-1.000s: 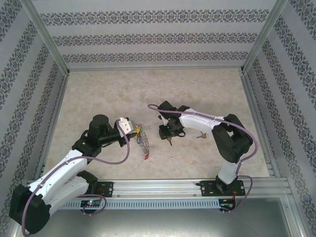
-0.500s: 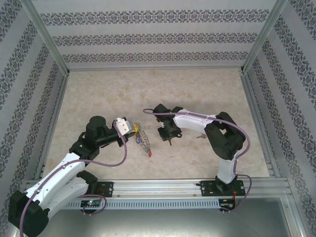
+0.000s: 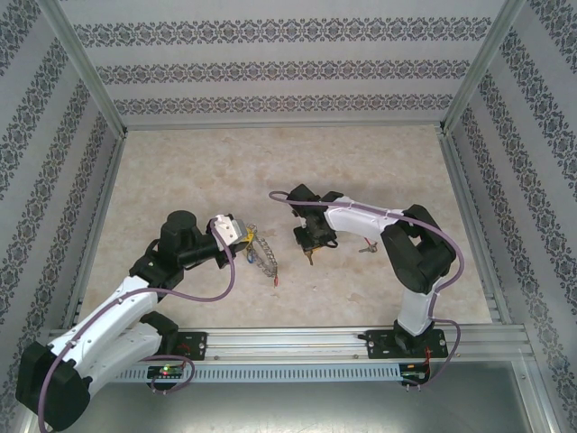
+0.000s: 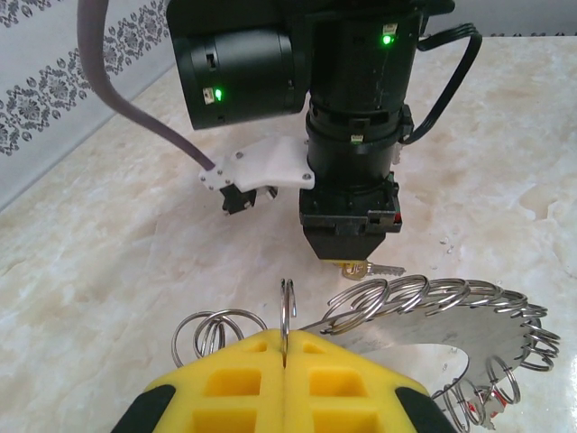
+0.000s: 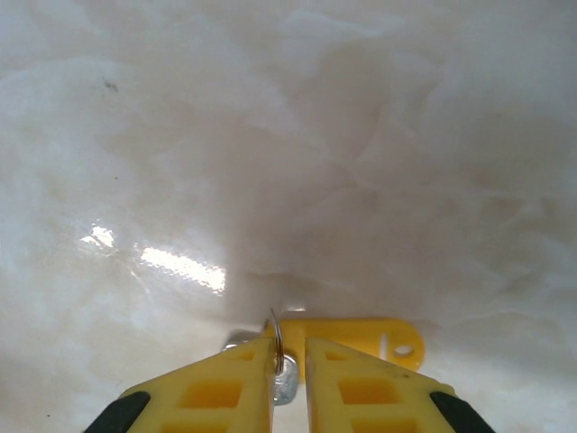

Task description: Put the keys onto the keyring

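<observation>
My left gripper point(image 4: 285, 347) is shut on one small split ring point(image 4: 287, 307) of the keyring point(image 4: 424, 329), a large grey metal ring fringed with small rings. It holds the keyring just above the table point(image 3: 261, 255), left of centre. My right gripper point(image 5: 288, 352) points down at the table point(image 3: 309, 242). Its yellow fingers point(image 5: 347, 388) stand a narrow gap apart around the ring and silver head of a key point(image 5: 287, 383). That key's yellow tag point(image 5: 370, 338) lies flat on the marble. The left wrist view has this key point(image 4: 383, 269) poking out under the right arm's black wrist point(image 4: 352, 162).
A second small key point(image 3: 367, 245) lies on the marble right of the right gripper. A red tag point(image 3: 273, 281) hangs or lies below the keyring. Aluminium rails and patterned walls fence the table; open marble stretches behind both grippers.
The right gripper's jaws have narrowed around the yellow-tagged key, and it swung slightly right and back. The left gripper and keyring shifted only a little.
</observation>
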Available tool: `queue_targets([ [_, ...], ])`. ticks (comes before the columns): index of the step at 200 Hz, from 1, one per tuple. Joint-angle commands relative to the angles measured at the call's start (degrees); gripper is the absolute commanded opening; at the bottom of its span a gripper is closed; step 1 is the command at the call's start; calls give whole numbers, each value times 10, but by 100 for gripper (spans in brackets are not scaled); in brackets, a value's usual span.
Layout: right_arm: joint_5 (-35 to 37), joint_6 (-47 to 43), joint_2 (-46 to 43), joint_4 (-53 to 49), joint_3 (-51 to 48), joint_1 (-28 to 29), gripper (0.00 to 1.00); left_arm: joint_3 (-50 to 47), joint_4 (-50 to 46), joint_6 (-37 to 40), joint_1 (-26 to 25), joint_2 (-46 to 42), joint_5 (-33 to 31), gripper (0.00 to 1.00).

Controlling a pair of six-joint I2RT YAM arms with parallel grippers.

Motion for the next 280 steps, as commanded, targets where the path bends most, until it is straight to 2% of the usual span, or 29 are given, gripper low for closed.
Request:
queue_targets([
  [1,6,15,-16,4,-12,-8,18,18,24,-6,6,0,20,0],
  [36,-17,19,-17,14,-13,-11,20,21,24,-5,6,5,22,0],
  [79,-45,29,-10,27,-10,-15,26,22,22,-4,5,7,23,0],
  [120,-53,30,-4,23,-4,-16,23,22,18,-2,6,7,23,0],
  [134,-55,28,-5,23,-4,-17,18,22,20,-1,6,8,23,0],
  [280,-53,21,4,16,-5,-17,18,28,20,-1,6,15,27,0],
])
